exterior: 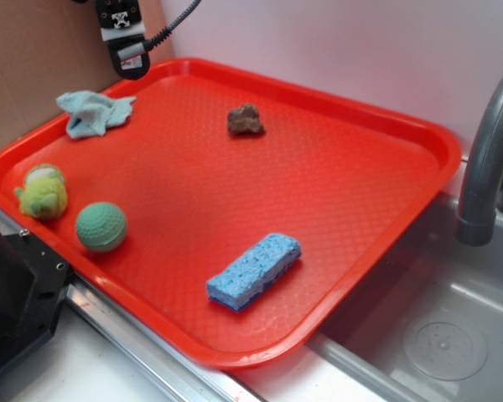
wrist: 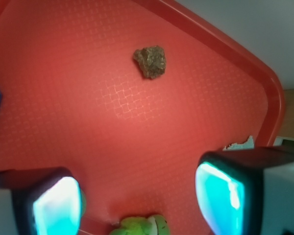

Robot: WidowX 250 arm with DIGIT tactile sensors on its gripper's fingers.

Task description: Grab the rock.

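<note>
Brown-grey rock (wrist: 150,61) alone mid-tray (exterior: 419,138), bare red floor around; jaws spread, holding nothing.

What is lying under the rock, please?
Only the red tray lies under the rock; bare textured plastic surrounds it in both views. The contact patch itself is covered by the stone.

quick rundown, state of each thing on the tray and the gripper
gripper: open, empty, raised above the tray
rock: lying loose on the tray, untouched
cloth: crumpled, by the tray's corner
sponge: lying flat
green ball: resting beside the fuzzy toy
tray: lying flat beside the sink
</note>
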